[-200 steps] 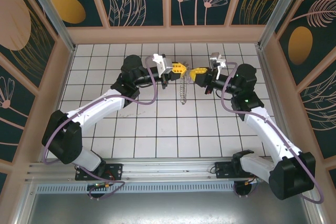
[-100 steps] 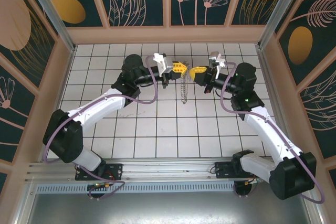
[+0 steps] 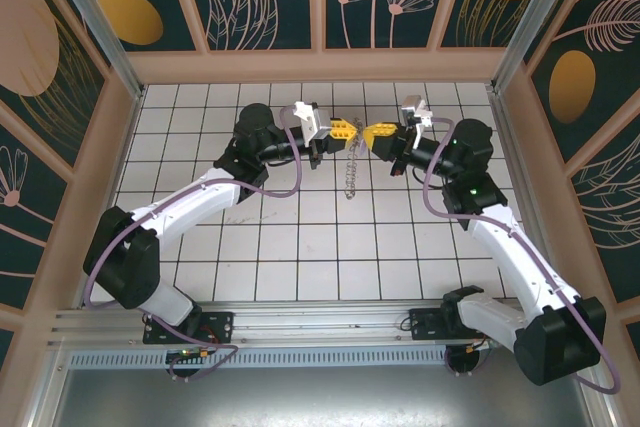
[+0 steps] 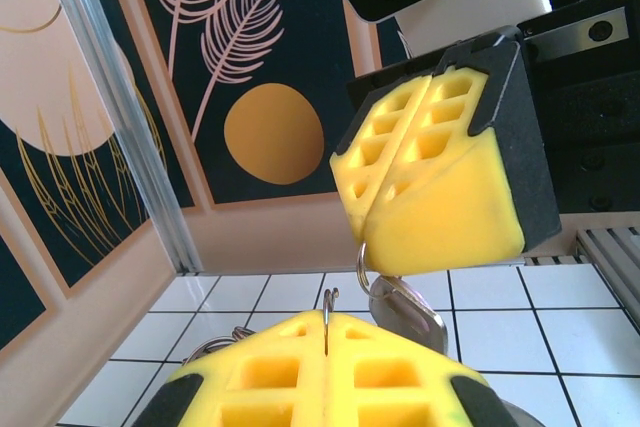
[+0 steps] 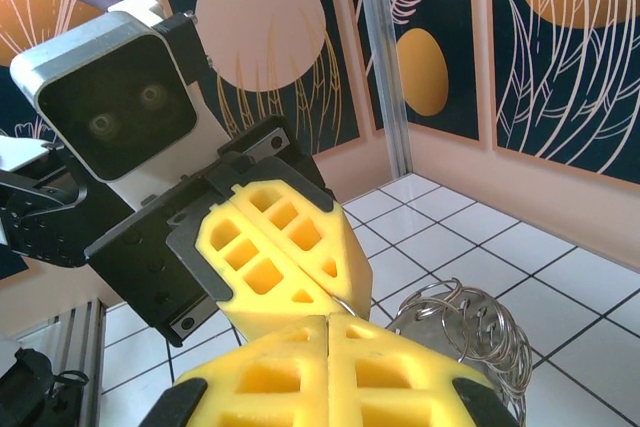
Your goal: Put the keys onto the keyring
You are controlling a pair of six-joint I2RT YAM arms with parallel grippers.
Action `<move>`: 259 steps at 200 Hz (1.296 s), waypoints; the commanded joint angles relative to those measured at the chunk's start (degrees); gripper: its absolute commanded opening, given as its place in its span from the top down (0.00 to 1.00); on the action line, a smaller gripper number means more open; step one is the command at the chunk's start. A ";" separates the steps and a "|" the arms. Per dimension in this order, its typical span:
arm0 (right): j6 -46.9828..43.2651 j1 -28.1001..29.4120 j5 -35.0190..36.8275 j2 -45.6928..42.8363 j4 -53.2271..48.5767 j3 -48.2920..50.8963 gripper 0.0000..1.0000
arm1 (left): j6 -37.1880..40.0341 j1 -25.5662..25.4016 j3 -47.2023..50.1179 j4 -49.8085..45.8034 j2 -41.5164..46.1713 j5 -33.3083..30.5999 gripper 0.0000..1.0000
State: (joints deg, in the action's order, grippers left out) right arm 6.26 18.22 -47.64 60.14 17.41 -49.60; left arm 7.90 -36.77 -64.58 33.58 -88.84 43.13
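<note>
While the left fingers (image 3: 342, 130) stay clenched on the keyring (image 3: 349, 172) and the right fingers on the key's small ring, the right pair has shifted slightly.

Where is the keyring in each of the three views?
Top external: upper centre, the keyring hangs below the yellow pads.
Left wrist: low centre, a thin loop of it between the pads.
Right wrist: lower right, its coiled rings beside the pads.
Shared landmark: the white tiled table.

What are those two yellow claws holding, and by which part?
The keyring and a key: left claw pinches a thin wire loop at the keyring's top, right claw the key's small ring; the rest dangles below.
</note>
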 commanded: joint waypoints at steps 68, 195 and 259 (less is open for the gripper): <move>0.15 1.07 -2.10 2.50 4.20 -2.94 1.00 | -1.59 -0.32 -2.77 2.79 -0.46 2.35 1.00; 1.88 -2.10 2.14 3.48 7.03 -1.03 1.00 | -1.67 -0.49 -2.04 3.02 0.66 3.98 1.00; 2.24 -2.51 1.56 3.93 6.76 0.03 1.00 | -2.78 -0.64 -1.83 4.38 1.08 3.88 1.00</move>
State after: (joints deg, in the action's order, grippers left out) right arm 8.01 16.80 -47.68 63.33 21.74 -50.35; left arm 6.11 -36.71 -65.32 33.63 -89.10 43.48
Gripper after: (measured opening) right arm 0.049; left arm 0.045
